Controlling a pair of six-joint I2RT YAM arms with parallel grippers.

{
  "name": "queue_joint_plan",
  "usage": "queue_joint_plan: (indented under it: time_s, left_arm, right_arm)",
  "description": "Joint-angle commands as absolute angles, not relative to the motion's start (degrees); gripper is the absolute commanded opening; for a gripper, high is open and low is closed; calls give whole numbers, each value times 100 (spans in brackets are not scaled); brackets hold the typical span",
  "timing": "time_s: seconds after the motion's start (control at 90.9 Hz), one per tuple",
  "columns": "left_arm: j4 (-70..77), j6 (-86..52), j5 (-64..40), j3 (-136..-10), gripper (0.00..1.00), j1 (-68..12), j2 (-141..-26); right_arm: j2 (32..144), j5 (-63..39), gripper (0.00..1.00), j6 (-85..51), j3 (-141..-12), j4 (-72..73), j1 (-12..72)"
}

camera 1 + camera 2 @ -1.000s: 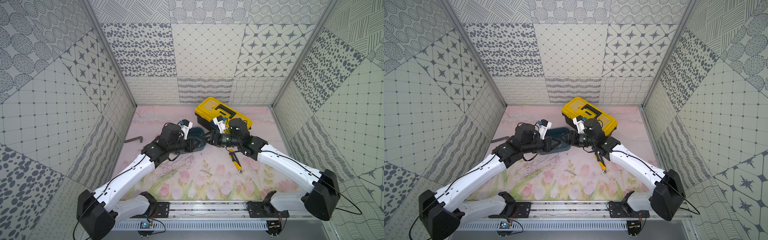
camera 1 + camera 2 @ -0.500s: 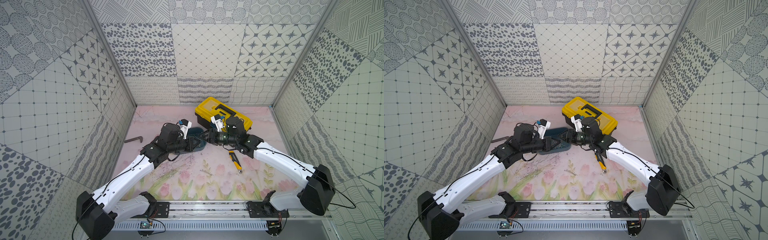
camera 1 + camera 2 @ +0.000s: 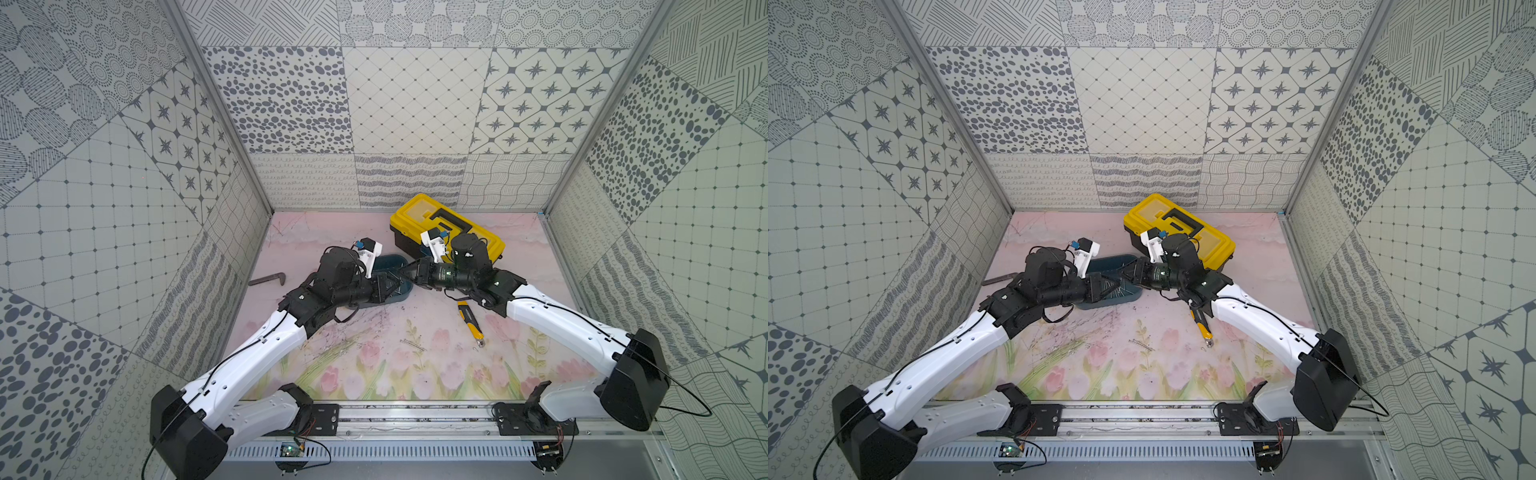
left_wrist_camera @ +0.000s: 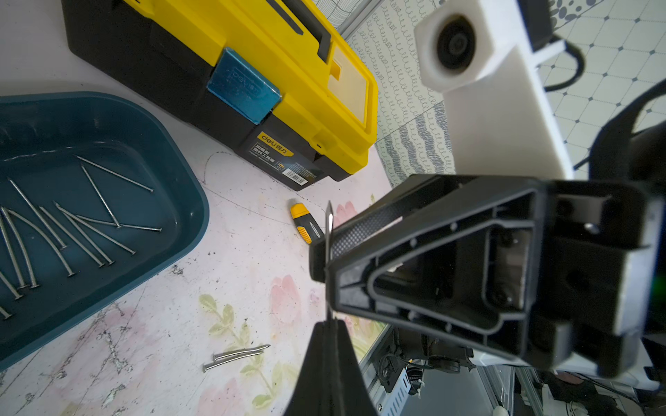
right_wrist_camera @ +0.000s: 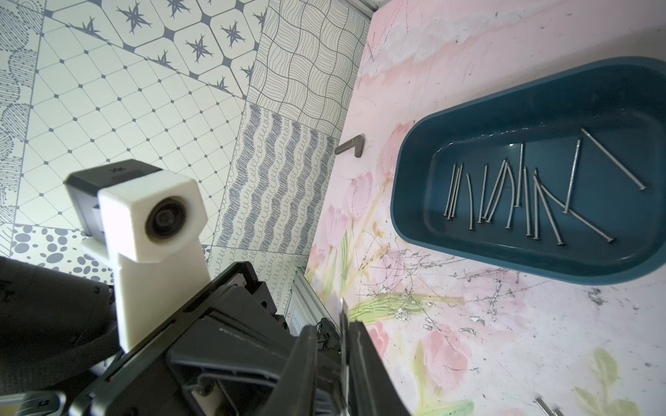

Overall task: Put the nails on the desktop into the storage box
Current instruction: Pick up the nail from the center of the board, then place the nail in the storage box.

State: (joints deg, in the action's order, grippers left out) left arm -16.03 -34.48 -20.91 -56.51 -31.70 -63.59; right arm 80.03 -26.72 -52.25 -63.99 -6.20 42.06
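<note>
- Mostly done: over a dozen nails (image 5: 522,194) lie in the storage box (image 5: 407,201). A few loose nails (image 4: 234,356) are left on the surface (image 4: 252,252), well apart from both tools.
- Both arms reach inward, tip to tip above the box. The left tool (image 4: 329,326) is clenched on one nail (image 4: 328,230). The right tool (image 4: 326,268) straddles that nail; whether it grips yet, I cannot tell.

Storage box (image 4: 176,169): teal plastic, smooth, semi-gloss, soft reflections on inner walls.
Nails (image 5: 527,201) inside storage box: grey metal, dull sheen.
Desktop (image 5: 468,324) around storage box: matt printed sheet, scratched, grey scuffs.
Toolbox (image 4: 288,65) beside storage box: yellow plastic lid, black plastic body, satin; 1 blue latch (image 4: 243,90), metallic sheen.
Utility knife (image 4: 304,225): yellow and black plastic.
L-shaped bar (image 5: 351,147): dark matt metal.
</note>
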Motion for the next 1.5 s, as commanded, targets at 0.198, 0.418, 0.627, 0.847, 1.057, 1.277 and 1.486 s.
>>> queue_joint_plan:
  time_s: [0.198,0.418,0.627,0.847,1.057,1.277,1.486]
  left_arm:
    - [-1557,-3448,-2390,-5687,0,-3087,-6202]
    - [-1719,-3367,-2445,-5703,0,-2979,-6042]
    - [-1990,-3335,-2362,-5760,41,-2793,-5854]
    - [-2429,-3394,-2279,-5829,63,-2429,-5562]
    - [-3681,-3751,-1535,-6104,99,-2187,-5395]
    - [-4809,-3702,-1025,-6376,100,-2095,-5369]
    - [-5480,-3544,-656,-6352,100,-2087,-5220]
  right_arm:
    - [8115,-2578,5,-5220,-6480,-355,4337]
    - [8141,-2481,0,-5089,-6613,-543,4375]
    - [8227,-2404,0,-4974,-6782,-705,4375]
    - [8626,-2420,0,-4674,-7322,-1061,4363]
    - [9538,-2359,0,-3828,-8382,-2089,4357]
    - [10548,-2095,0,-2906,-9520,-3118,4337]
    - [11261,-1714,0,-2229,-10239,-3816,4293]
